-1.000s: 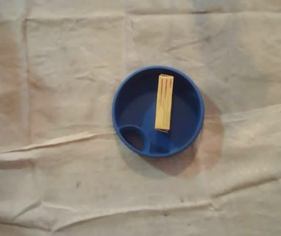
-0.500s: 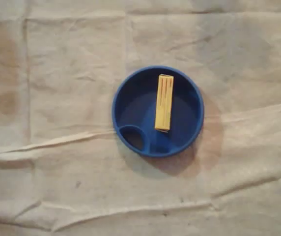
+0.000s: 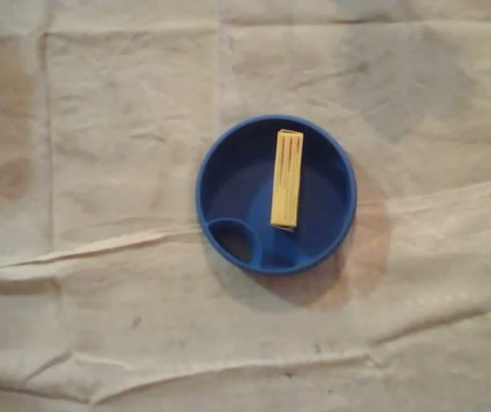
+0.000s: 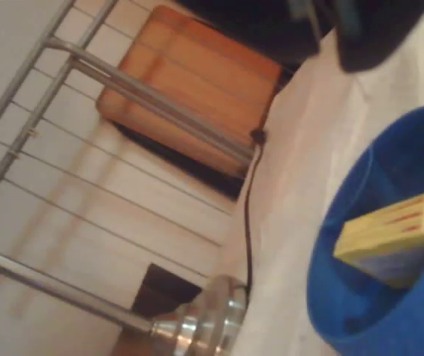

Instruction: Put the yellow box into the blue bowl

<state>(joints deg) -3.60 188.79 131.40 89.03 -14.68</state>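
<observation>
Yellow box (image 3: 287,178) is already inside the blue bowl (image 3: 220,163). It lies flat in the big well, right of the bowl's middle, with its long side running toward the top and bottom edges of the overhead view. The small round compartment (image 3: 234,240) at the bowl's lower left has nothing in it, and the box is clear of it. The bowl sits near the middle of the tabletop, a bit right of centre, well away from every edge and corner, on a wrinkled cloth (image 3: 100,283).

In the wrist view the bowl is at the lower right with the box resting in it. The camera looks past the tabletop's edge at a cable (image 4: 247,215), a wooden seat (image 4: 197,81) and metal rails (image 4: 145,93). The dark blurred mass at the top edge is probably the gripper (image 4: 329,30). You cannot tell whether the claw is released or clenched, but nothing yellow is in it and nothing touches the box.

Step in hand, as I judge it: placing is done and you're in the retreat or end phase. The next move needs no grasp. Keep the arm clear of the bowl's rim so you don't tip it or drag the cloth, then park the arm.
</observation>
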